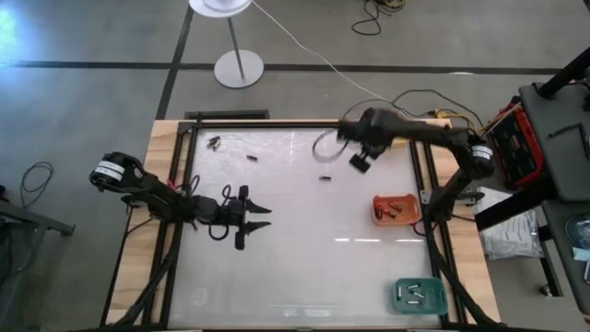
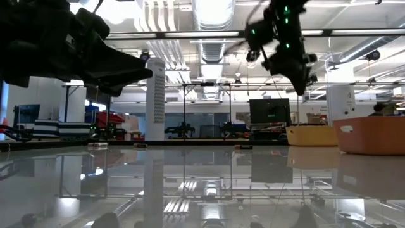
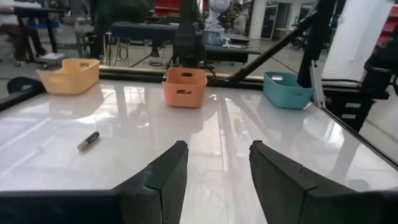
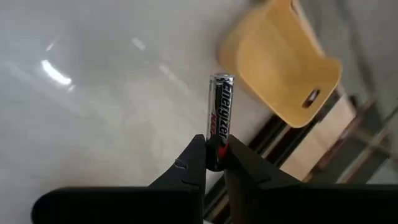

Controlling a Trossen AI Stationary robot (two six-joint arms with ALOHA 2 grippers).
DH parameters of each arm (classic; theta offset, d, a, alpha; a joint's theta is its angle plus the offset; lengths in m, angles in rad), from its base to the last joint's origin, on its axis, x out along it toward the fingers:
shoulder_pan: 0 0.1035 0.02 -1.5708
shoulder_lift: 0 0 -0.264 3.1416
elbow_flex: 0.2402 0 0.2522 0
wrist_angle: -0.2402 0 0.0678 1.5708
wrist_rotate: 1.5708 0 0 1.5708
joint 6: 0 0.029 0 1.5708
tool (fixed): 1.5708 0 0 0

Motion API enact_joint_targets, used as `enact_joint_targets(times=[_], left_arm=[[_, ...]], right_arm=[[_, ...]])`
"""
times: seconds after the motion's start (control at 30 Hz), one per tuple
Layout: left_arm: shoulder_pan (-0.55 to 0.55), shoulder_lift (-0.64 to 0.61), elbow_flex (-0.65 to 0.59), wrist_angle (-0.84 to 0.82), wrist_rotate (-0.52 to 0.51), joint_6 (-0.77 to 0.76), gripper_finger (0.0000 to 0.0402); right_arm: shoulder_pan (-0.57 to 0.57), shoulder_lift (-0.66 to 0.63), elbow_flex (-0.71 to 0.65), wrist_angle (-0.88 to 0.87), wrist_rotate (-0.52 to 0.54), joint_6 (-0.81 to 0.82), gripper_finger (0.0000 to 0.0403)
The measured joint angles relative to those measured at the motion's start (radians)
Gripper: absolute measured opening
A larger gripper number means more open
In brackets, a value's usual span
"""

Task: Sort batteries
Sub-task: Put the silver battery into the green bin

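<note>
My right gripper (image 4: 214, 152) hangs above the far middle of the table (image 1: 359, 164), shut on a black-and-silver battery (image 4: 219, 118). My left gripper (image 1: 251, 218) hovers open over the table's left middle, touching nothing. Loose batteries lie flat on the table: three near the far left corner (image 1: 214, 142) (image 1: 251, 158) and one in the far middle (image 1: 324, 177). The left wrist view shows that last one (image 3: 87, 141) ahead of the open fingers. More batteries lie inside the orange tray (image 1: 396, 209) and the teal tray (image 1: 419, 293). My right gripper pinches the battery by one end (image 4: 215, 148) between its two fingertips. The battery runs on in line with the fingers, its silvery free end (image 4: 221, 78) pointing away from them. It is lifted clear of the table.
A yellowish tray (image 4: 280, 68) stands near the right gripper by the far edge and also shows in the left wrist view (image 3: 68, 74). The orange tray (image 3: 185, 86) and the teal tray (image 3: 287, 89) stand along the right side. A metal frame (image 1: 175, 184) borders the glossy tabletop.
</note>
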Motion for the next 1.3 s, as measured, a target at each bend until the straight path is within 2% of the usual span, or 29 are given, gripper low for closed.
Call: enact_joint_targets(times=[0.23, 0.37, 0.43, 0.67, 0.93, 1.03, 1.2, 1.3], left_arm=[[-0.017, 0.001, 0.004, -0.002, -0.002, 0.009, 0.0155], [-0.017, 0.001, 0.004, -0.003, -0.01, 0.045, 0.0155], [-0.017, 0.0, 0.004, -0.003, -0.05, 0.074, 0.0155], [-0.016, -0.014, 0.027, 0.011, -0.22, 0.174, 0.0155], [-0.016, -0.06, 0.089, 0.007, -0.227, 0.332, 0.0155], [-0.016, -0.069, 0.093, 0.004, -0.228, 0.329, 0.0155], [-0.016, -0.069, 0.078, -0.036, -0.232, 0.303, 0.0155], [-0.016, -0.072, 0.077, -0.034, -0.278, 0.334, 0.0155]], right_arm=[[-0.377, 0.094, -0.011, -0.001, -0.151, -0.127, 0.0028], [-0.503, 0.18, 0.012, -0.005, -0.183, -0.148, 0.0028], [-0.537, 0.222, 0.038, -0.012, -0.183, -0.168, 0.0028], [-0.589, 0.356, 0.184, -0.07, -0.18, -0.232, 0.0028], [-0.62, 0.531, 0.378, -0.136, -0.183, -0.272, 0.0028], [-0.622, 0.597, 0.425, -0.147, -0.184, -0.28, 0.0028], [-0.617, 0.652, 0.461, -0.15, -0.306, -0.305, 0.0028], [-0.617, 0.666, 0.474, -0.149, -0.314, -0.304, 0.0028]])
